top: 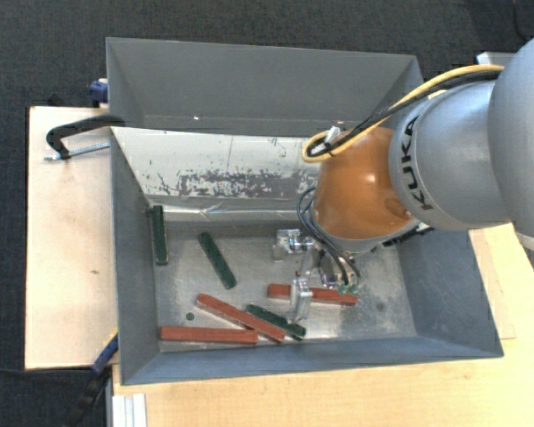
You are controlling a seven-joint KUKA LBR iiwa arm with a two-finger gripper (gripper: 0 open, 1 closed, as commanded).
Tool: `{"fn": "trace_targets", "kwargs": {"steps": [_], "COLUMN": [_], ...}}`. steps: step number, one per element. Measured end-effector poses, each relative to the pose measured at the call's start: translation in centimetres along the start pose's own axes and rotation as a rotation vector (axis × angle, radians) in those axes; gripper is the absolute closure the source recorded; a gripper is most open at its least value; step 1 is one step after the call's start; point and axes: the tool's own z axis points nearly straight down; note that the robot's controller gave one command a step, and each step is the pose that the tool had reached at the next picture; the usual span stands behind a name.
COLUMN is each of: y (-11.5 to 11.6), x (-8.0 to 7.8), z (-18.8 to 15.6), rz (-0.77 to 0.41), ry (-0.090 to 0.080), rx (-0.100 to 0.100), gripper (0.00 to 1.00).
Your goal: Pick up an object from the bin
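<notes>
At bin [445, 305] floor's right-centre | fingers [301, 299] spread astride red bar [340, 298] | bare floor rightward to wall

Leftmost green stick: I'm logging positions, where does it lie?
The leftmost green stick lies by the left wall of the bin, left of a slanted green stick.
</notes>
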Motion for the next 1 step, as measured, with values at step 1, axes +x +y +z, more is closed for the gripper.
{"fn": "trace_targets", "kwargs": {"steps": [1], "y": [-4.12], "x": [0.57], "z": [1.66], "rz": [-0.094], "ry": [0.000], "rx": [0.000], "gripper": [1.00]}}
